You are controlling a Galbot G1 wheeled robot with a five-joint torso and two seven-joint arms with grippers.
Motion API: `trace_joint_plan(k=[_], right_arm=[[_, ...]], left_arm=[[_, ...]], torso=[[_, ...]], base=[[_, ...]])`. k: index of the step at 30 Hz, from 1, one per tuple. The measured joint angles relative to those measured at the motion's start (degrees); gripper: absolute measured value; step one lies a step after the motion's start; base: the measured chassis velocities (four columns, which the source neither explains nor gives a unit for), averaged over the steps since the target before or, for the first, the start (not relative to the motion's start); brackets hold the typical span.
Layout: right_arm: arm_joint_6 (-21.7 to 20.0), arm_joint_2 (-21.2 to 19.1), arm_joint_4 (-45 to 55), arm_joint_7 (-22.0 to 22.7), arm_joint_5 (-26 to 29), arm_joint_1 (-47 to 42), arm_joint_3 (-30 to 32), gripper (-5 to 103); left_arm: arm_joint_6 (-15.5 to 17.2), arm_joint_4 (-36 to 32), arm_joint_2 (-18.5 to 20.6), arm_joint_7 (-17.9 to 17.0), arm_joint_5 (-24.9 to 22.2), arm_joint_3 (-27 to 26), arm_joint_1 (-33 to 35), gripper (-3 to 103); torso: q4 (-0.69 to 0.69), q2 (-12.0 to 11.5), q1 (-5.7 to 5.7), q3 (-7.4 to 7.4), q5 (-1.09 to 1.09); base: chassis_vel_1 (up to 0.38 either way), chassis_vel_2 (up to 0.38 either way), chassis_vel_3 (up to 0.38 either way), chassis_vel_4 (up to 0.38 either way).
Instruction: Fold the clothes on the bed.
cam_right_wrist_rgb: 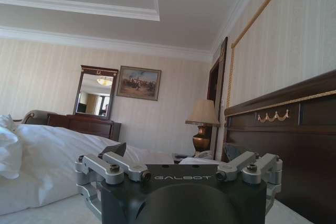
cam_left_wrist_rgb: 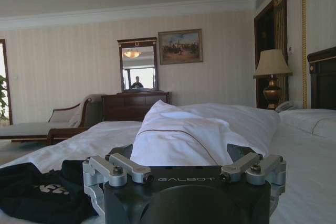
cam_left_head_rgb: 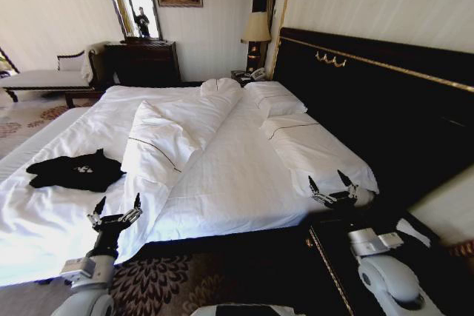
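A black T-shirt (cam_left_head_rgb: 75,171) lies crumpled on the left part of the white bed (cam_left_head_rgb: 237,175), its small white lettering facing up; it also shows at the near edge of the left wrist view (cam_left_wrist_rgb: 37,192). My left gripper (cam_left_head_rgb: 116,206) hovers open over the bed's near edge, to the right of and nearer than the shirt, holding nothing. Open as well, my right gripper (cam_left_head_rgb: 330,183) hangs over the bed's near right corner by the pillows, far from the shirt.
A folded-back duvet (cam_left_head_rgb: 178,135) runs down the bed's middle, with pillows (cam_left_head_rgb: 307,142) along the dark headboard (cam_left_head_rgb: 385,101). A nightstand with a lamp (cam_left_head_rgb: 255,38) stands beyond the bed. A chaise (cam_left_head_rgb: 44,75) and dresser (cam_left_head_rgb: 141,61) line the far wall. A dark bedside table (cam_left_head_rgb: 370,257) is under my right arm.
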Motion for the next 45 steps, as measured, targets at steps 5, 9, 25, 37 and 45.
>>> trace_joint_plan(k=[5,9,25,37,45], right_arm=[[0.0,0.0,0.0,-0.2,-0.7,0.0,0.1,100],[0.0,0.1,-0.1,-0.2,-0.9,0.1,0.1,100],[0.1,0.3,-0.4,-0.3,-1.0,0.1,0.0,100],[0.2,0.6,-0.7,-0.3,-1.0,0.1,-0.1,100],[0.5,1.1,-0.9,-0.3,-1.2,0.1,-0.3,100]], left_arm=[[0.0,0.0,0.2,0.0,-0.1,-0.1,0.0,100],[0.0,0.0,0.2,0.0,-0.1,-0.1,0.0,100],[-0.1,0.0,0.1,0.0,-0.1,-0.1,0.1,100],[-0.3,0.3,0.0,0.1,0.1,0.0,0.0,100],[-0.5,0.7,0.1,0.1,0.2,0.1,-0.3,100]], torso=[[0.01,0.0,0.02,0.01,0.00],[0.02,0.0,0.07,0.03,0.00],[0.01,0.0,0.06,0.02,0.00],[0.02,0.0,0.06,0.03,0.01],[0.01,0.0,0.05,0.02,-0.04]], base=[[0.000,0.000,0.000,0.000],[0.000,0.000,0.000,0.000],[0.035,0.035,-0.036,-0.038],[0.245,0.252,-0.237,-0.239],[0.199,0.181,-0.187,-0.172]])
